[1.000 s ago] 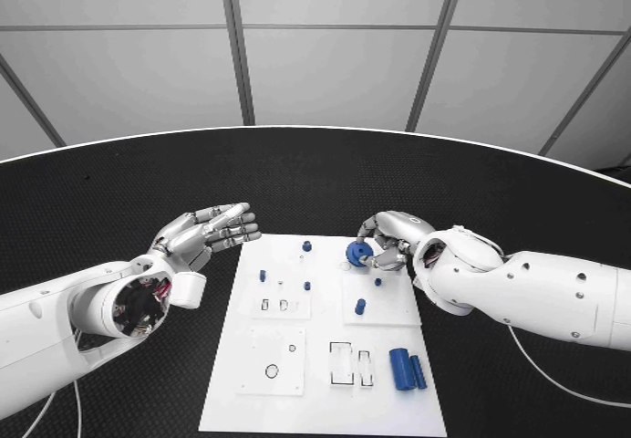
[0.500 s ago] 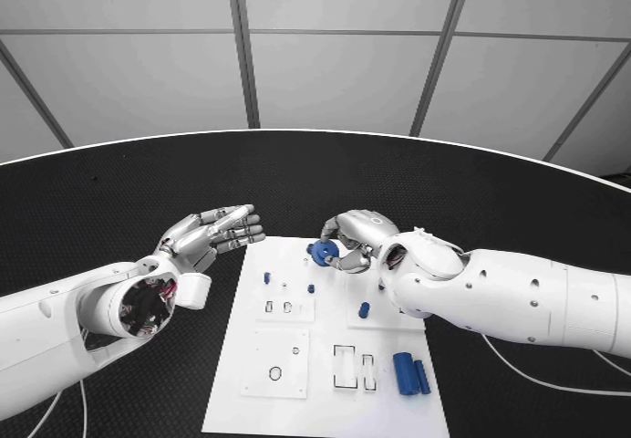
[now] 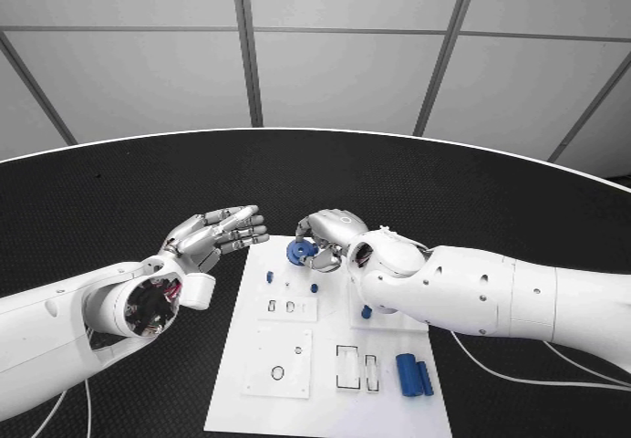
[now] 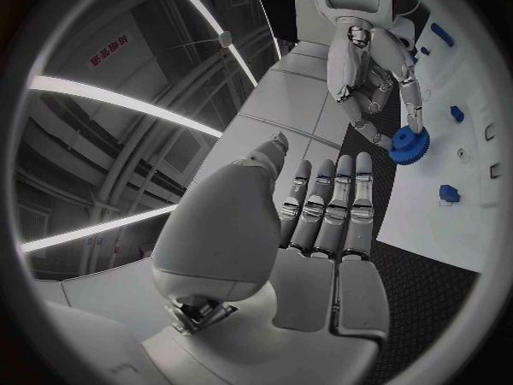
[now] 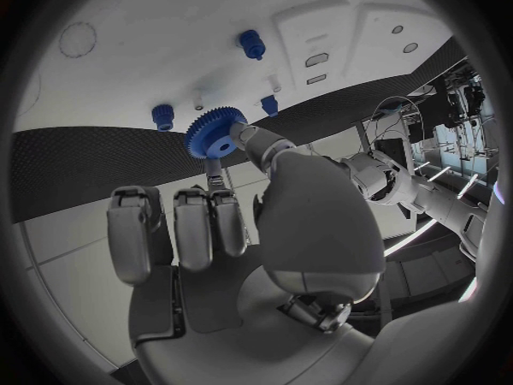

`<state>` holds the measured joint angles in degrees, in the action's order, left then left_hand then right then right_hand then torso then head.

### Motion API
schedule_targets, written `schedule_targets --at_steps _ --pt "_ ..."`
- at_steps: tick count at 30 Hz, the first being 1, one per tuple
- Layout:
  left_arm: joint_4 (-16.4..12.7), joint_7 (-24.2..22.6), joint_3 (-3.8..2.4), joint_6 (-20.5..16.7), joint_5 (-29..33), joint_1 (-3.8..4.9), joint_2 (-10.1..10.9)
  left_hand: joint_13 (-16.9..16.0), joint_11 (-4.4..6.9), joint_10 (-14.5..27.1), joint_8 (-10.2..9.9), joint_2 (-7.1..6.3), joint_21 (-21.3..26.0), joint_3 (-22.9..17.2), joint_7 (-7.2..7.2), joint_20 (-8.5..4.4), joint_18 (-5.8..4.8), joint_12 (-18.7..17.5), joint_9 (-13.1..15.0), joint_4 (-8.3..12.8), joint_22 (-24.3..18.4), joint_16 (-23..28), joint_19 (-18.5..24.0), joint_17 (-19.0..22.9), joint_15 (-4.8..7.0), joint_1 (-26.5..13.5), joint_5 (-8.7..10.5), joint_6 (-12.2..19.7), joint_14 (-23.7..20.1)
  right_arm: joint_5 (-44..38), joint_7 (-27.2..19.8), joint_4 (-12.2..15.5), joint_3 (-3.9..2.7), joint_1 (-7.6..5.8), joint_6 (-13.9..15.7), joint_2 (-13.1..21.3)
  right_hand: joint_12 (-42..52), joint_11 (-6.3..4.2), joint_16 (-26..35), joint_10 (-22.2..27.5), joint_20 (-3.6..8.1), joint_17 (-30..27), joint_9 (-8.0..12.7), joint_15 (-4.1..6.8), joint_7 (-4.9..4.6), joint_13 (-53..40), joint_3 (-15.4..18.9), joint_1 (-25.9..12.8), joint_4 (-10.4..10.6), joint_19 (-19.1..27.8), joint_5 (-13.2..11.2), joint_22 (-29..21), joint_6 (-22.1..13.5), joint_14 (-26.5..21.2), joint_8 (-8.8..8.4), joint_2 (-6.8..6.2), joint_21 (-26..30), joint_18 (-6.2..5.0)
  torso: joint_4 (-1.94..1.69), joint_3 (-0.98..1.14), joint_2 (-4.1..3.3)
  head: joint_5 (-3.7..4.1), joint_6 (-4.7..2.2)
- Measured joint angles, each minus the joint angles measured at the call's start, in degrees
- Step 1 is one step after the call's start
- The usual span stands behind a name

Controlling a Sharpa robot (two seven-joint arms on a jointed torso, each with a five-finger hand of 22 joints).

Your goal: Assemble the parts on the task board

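Only the right hand is working over the task board (image 3: 256, 383) right now, and I am watching it most closely. It is pinching a blue gear (image 3: 303, 251) between thumb and fingertips, the toothed wheel held off the plate above the board's far left corner. A second ago that gear was sitting further toward the board's right side; I am seeing it carried steadily across to the left, though the head camera has also been shifting, so part of that drift may be the view. In the right wrist view the gear (image 5: 217, 134) is hovering close to two small blue pegs (image 5: 162, 116) standing in the white plate, so I am judging that I am lining it up over the thin metal pin between them, not yet seating it.

The left hand (image 3: 217, 234) is waiting just off the board's left edge, palm turned sideways, fingers nearly straight and lying side by side, holding nothing; it has barely moved.

Near the board's near right corner, two blue cylinders (image 3: 416, 374) are lying side by side, untouched. Most of the assembly is, I think, yet to come.
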<state>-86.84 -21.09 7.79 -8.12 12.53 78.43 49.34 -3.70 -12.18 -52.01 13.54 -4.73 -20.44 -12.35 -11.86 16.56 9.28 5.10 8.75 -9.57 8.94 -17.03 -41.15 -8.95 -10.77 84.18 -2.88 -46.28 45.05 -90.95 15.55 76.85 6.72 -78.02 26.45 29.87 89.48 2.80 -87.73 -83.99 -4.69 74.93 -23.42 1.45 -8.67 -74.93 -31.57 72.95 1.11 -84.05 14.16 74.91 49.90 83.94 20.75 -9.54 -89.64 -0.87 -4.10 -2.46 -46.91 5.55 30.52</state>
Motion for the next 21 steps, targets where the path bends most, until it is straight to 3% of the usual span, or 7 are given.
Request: schedule_targets --at_steps 10,21 --pt "-0.16 -0.13 -0.01 -0.14 0.0 0.0 0.13 0.0 0.0 0.0 0.0 0.0 0.0 0.0 0.0 0.0 0.0 0.0 0.01 0.0 0.0 0.0 0.0 0.0 0.0 0.0 0.0 0.0 0.0 -0.01 0.14 -1.6 0.04 0.07 -2.1 -1.51 0.0 0.0 0.0 0.0 0.0 0.0 0.0 0.0 0.0 0.01 -0.17 -0.97 0.17 0.0 0.0 0.0 0.0 0.0 -0.01 -0.23 0.0 0.0 -0.13 -0.03 -0.12 0.01 0.36" --pt "-0.05 -0.16 -0.01 -0.14 0.0 0.0 0.21 0.0 0.0 0.0 0.0 0.0 0.0 0.0 0.0 0.0 0.0 0.0 0.01 0.0 0.0 0.0 0.0 0.0 0.0 0.0 0.0 0.0 0.0 0.0 1.0 -2.28 0.09 0.15 -4.12 -1.17 0.0 0.0 0.0 0.0 0.0 -0.01 -0.02 -0.01 0.0 0.01 -0.14 -1.1 0.19 0.0 -0.02 0.0 0.01 0.0 -0.24 -0.36 0.0 0.0 -0.02 0.03 -0.05 -0.21 0.77"
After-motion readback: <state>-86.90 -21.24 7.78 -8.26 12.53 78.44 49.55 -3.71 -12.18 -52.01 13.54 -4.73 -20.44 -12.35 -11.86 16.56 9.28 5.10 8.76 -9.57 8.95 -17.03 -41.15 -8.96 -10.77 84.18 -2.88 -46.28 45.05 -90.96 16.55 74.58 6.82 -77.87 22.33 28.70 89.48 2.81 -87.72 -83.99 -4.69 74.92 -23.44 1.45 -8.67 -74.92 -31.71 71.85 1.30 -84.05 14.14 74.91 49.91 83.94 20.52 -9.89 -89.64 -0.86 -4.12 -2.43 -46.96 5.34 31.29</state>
